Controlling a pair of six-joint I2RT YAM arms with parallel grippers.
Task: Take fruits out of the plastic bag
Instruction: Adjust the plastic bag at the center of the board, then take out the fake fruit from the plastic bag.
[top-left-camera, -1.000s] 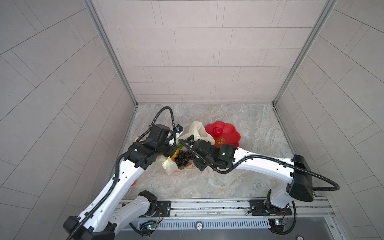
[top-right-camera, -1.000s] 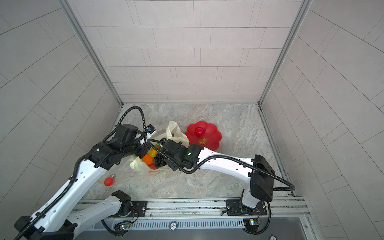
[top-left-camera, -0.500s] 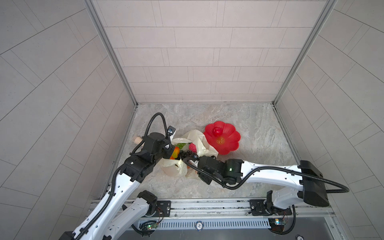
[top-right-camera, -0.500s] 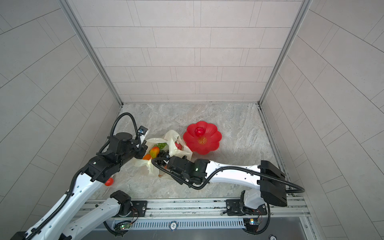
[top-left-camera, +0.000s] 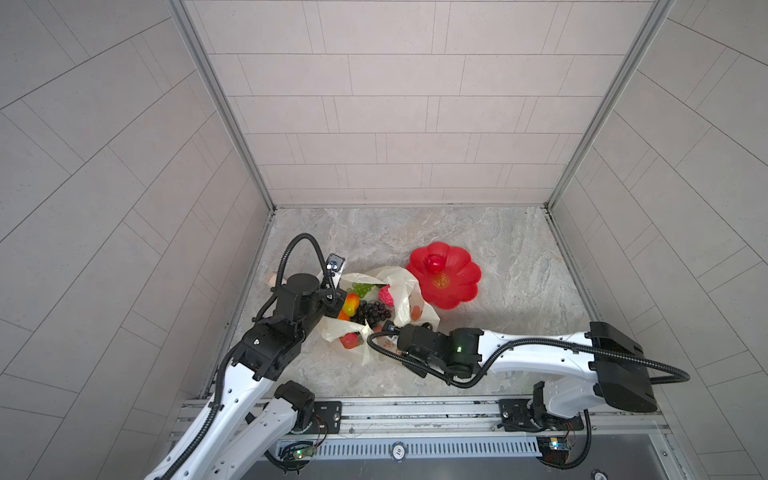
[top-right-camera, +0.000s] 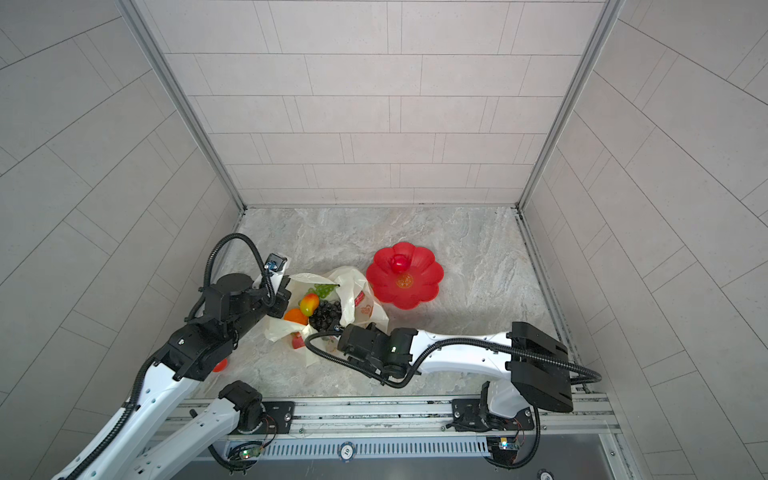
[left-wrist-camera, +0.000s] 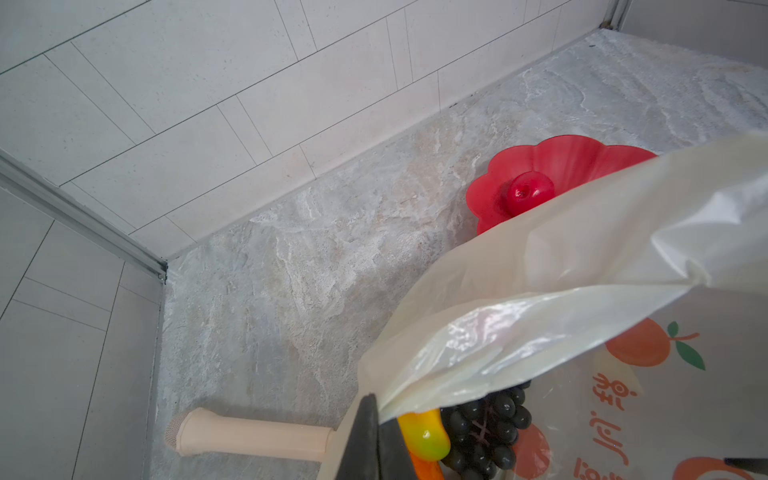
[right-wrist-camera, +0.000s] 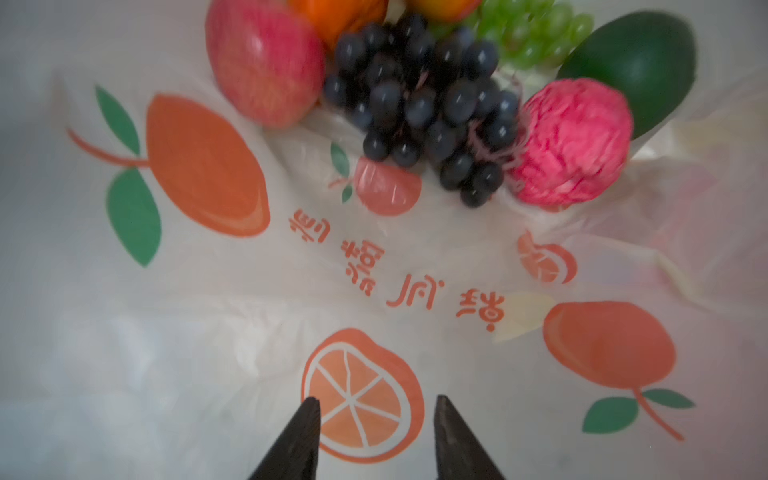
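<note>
The plastic bag (top-left-camera: 405, 286) lies crumpled on the marble table (top-left-camera: 511, 316), left of centre and toward the near side. Its right flap reaches the rim of the red flower plate (top-left-camera: 457, 291). Most of the fruits sit inside it in one heap. The dark grape bunch (right-wrist-camera: 424, 104) is in the middle, with the green grapes (right-wrist-camera: 528, 33), a red apple (right-wrist-camera: 266, 62), the bumpy pink fruit (right-wrist-camera: 573, 141) and the dark green fruit (right-wrist-camera: 636, 70) pressed around it. The mango (top-left-camera: 350, 304) and the orange (top-right-camera: 296, 316) are on the left side of the pile. A second red apple (top-left-camera: 434, 262) rests on the far part of the plate, so the plate looks like the place for unloading.

The left gripper (left-wrist-camera: 371, 419) is clamped tight on the bag's left edge, and the film fans out from its jaws. That pinch, I judge, anchors the thin bag and props its mouth open, which is why the pile shows from above. The right gripper (right-wrist-camera: 378, 411), low at the bag's near side, has its jaws partly apart with nothing between them. It points along the printed film toward the grapes, likely lining up for a pick. Beyond the left arm, by the left wall, a beige stick (left-wrist-camera: 253, 434) lies apart from the work.
</note>
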